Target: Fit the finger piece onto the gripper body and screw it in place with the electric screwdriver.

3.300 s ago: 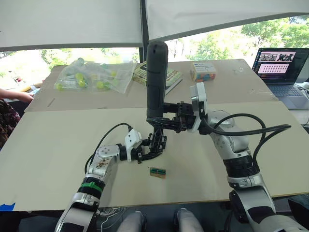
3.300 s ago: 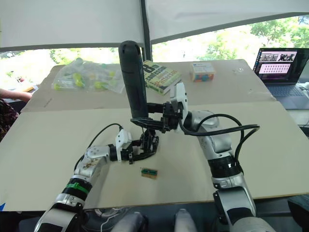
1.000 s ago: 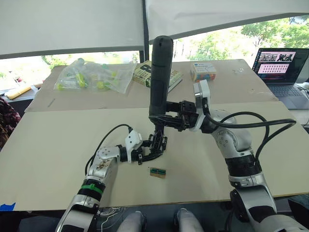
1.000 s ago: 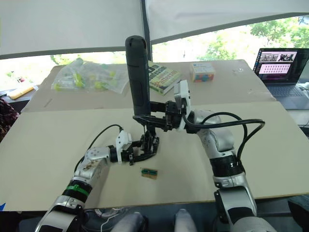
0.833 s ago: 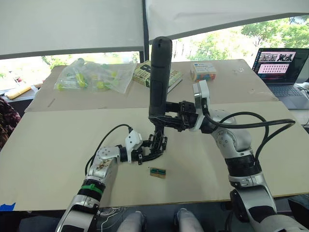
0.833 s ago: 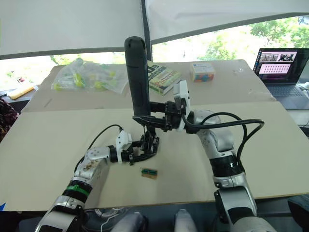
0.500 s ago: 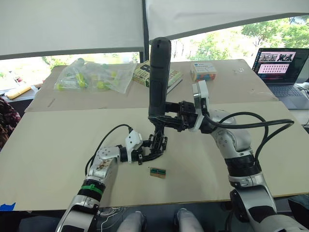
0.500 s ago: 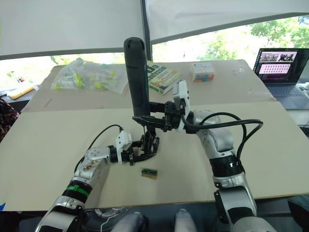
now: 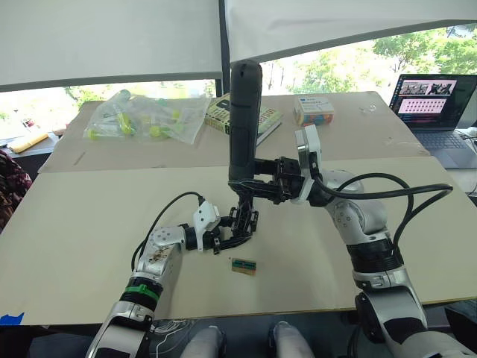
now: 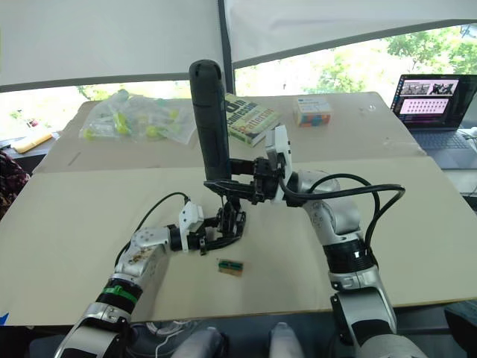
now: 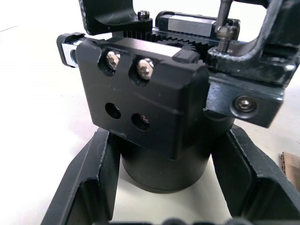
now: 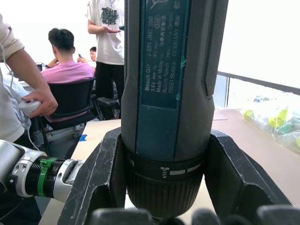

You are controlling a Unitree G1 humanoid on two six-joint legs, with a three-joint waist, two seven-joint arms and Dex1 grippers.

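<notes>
The right gripper (image 9: 257, 184) is clenching the long matte-black cylindrical electric screwdriver (image 9: 244, 119) around its lower end, holding it nearly upright with its rounded end uppermost. In the right wrist view its two black fingers (image 12: 101, 178) are pressing on either side of the tool's collar. The thin metal bit (image 11: 223, 21) is pointing down onto the top of the small black mechanical gripper body (image 9: 240, 224), which is sitting on the pale cardboard-coloured table (image 9: 74, 224) near the middle.

The left gripper (image 9: 223, 237) is lying low on the table, reaching in from the left and grasping the round dark base (image 11: 164, 171) of the gripper body between its fingers (image 11: 89, 180). A black block with two silver screw heads (image 11: 140, 93) is sitting on top of that base; whether this is the finger piece cannot be told.

Just near of the gripper body a small green-and-brown block (image 9: 242, 265) is lying flat, apart from both grippers. At the far side are resting a clear bag of yellow-green items (image 9: 138, 117), a book (image 9: 268, 119), and a laptop (image 9: 436, 108) at far right.
</notes>
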